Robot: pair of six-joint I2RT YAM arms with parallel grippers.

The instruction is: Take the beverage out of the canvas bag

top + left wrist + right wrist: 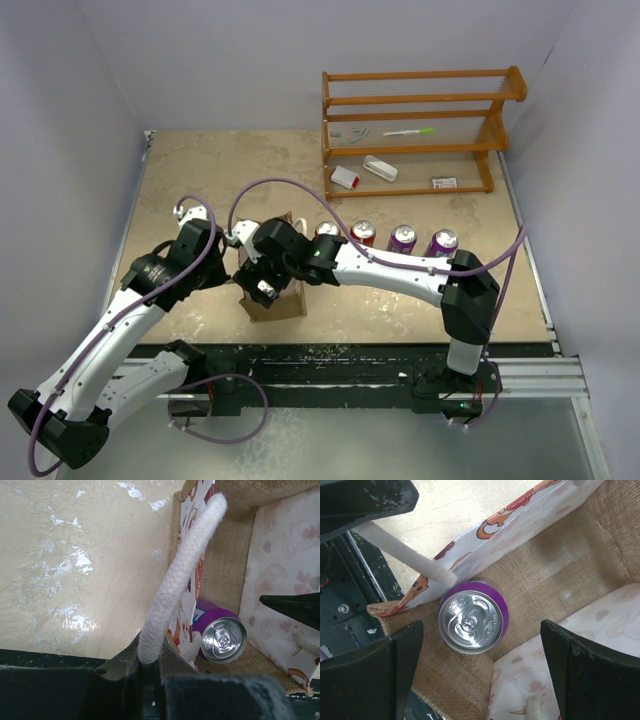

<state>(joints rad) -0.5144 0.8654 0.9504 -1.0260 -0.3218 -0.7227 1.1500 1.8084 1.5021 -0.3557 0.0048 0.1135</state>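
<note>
I get bright, even overhead light. Glare streaks the surface point(75, 605) at ten o'clock in my left wrist view; the can point(471, 621) lid shines, and the right fingers point(370, 675) look soft.

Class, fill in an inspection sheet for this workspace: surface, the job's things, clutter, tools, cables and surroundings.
Surface: beige table, glossy.
Job's things: canvas bag stands upright near the front edge; purple can stands inside it, top up.
Clutter: row of cans, four in all, to the right of the bag; wooden rack at the back holds small items.
Tools: left tool is shut on the bag's white rope handle; right tool is open above the bag's mouth, fingers either side of the can, apart from it.
Cables: purple cables loop along both arms, none in the bag.
Surroundings: plain pale walls; black rail at the near edge.
</note>
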